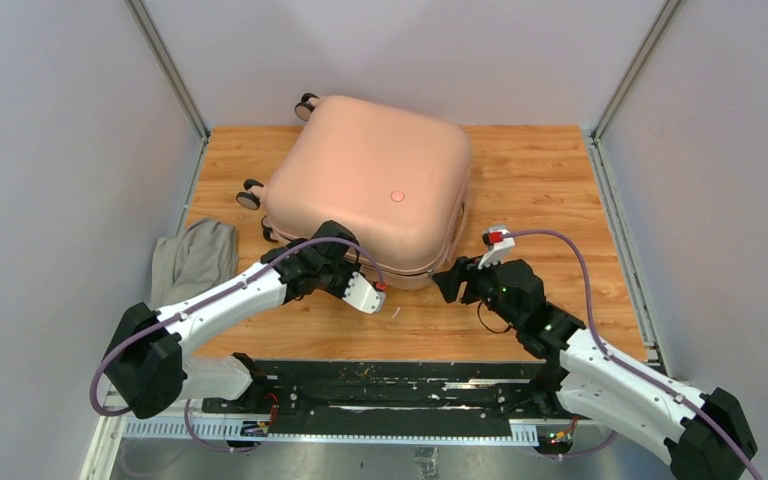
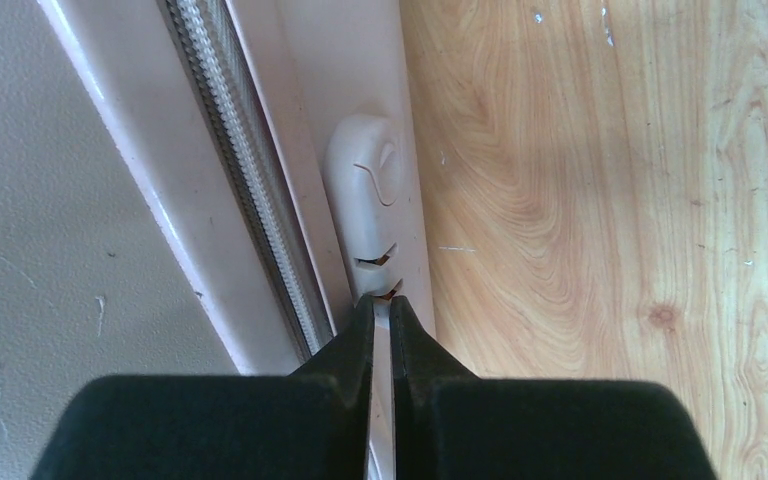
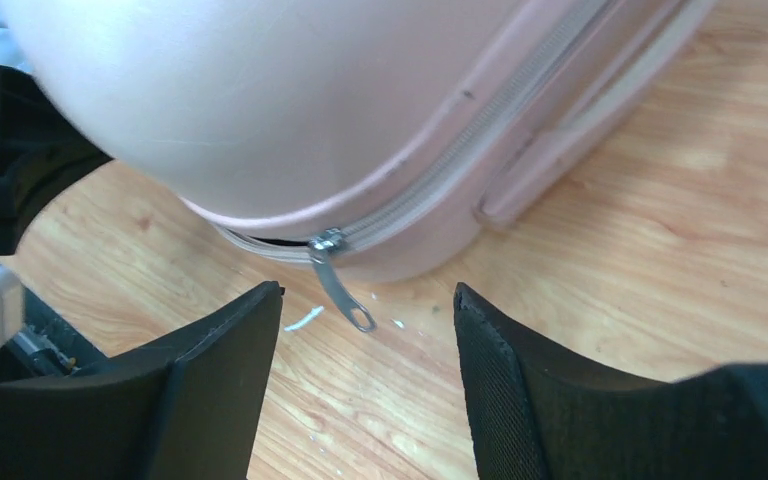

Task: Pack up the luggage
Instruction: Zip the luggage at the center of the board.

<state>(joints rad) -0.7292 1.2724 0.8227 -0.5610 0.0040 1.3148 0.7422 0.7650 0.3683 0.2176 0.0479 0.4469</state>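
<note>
Luggage lies flat on the tabletop, lid down, wheels at its far left. We see the left jaws pressed together at its near edge, tips just at a pale moulded fitting beside the zip track (possibly pinching something thin). The right jaws stand wide apart, holding nothing, facing the dangling zipper pull. A grey cloth lies just left.

Pale grey walls, metal corner posts, light wood-grain tabletop, soft even light
</note>
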